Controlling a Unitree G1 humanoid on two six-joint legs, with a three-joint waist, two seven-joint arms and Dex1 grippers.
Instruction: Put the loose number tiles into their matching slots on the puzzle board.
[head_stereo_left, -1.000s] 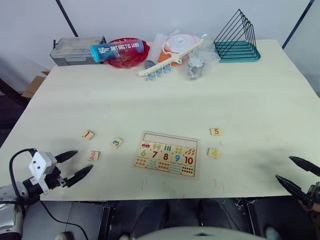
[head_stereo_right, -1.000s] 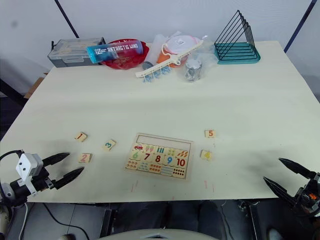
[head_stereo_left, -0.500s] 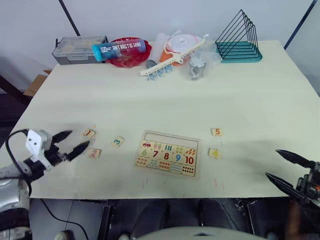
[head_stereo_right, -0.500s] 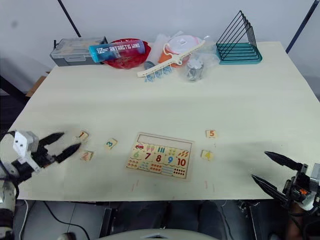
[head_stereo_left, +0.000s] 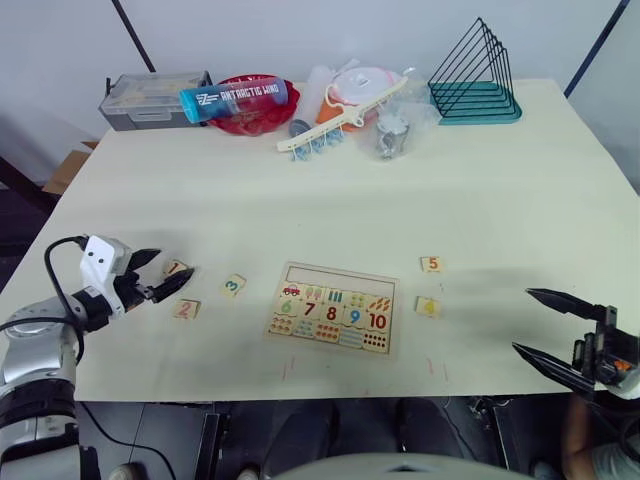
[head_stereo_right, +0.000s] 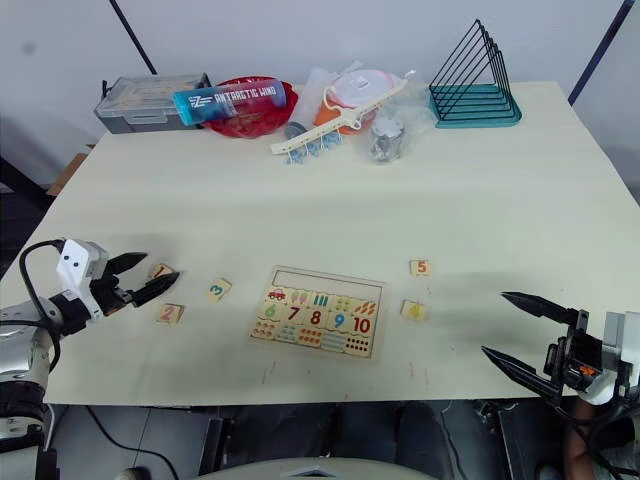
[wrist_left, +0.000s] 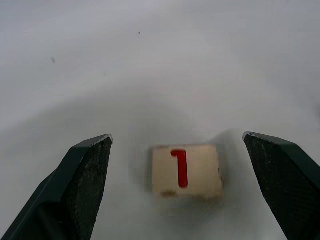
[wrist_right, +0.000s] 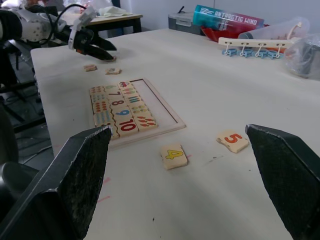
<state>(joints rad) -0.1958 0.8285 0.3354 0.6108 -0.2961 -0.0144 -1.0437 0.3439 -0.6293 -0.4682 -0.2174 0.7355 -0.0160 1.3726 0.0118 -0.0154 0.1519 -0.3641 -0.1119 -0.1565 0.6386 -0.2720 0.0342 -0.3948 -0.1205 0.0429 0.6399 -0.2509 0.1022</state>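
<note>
Pale worktop (head_stereo_left: 300, 200), puzzle board (head_stereo_left: 333, 308) near the front edge with its top row of slots (head_stereo_left: 340, 278) empty; tiles 1 (head_stereo_left: 176, 268), 2 (head_stereo_left: 186, 309) and 3 (head_stereo_left: 233, 285) lie to the board's left, 5 (head_stereo_left: 431, 264) and 4 (head_stereo_left: 427, 306) to its right. Left pincer (head_stereo_left: 165, 275) is wide open with nothing held, its fingers straddling tile 1, which lies flat between them but not touched, digit running along the finger line, so my read is it just needs to drop and close. Right pincer (head_stereo_left: 545, 322) also wide open and empty, well right of the board, tile 4 nearest.
</note>
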